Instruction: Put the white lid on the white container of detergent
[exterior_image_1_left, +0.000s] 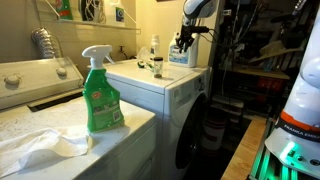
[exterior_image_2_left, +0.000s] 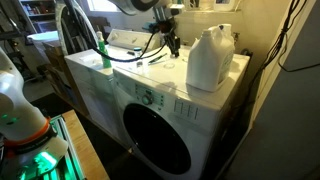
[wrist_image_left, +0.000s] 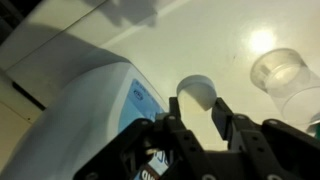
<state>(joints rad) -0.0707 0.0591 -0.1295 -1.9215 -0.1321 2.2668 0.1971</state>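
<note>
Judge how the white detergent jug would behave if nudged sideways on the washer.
The white detergent jug looks squarish and broad-based, so it would probably slide rather than tip. Its moulded plastic likely gives slightly when squeezed. Its fill level cannot be seen, so its weight is uncertain.

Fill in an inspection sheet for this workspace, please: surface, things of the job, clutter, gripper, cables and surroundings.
Surface: white washing machine top, with bright glare in the wrist view.
Job's things: white container of detergent upright on the top; white lid not on it, seen at the fingertips.
Clutter: clear cup near the lid; green spray bottle and white cloth on the neighbouring surface.
Grippers: gripper above the top, beside the container; it clamps the lid.
Cables: black cables hang over the top.
Surroundings: round machine door below.
</note>
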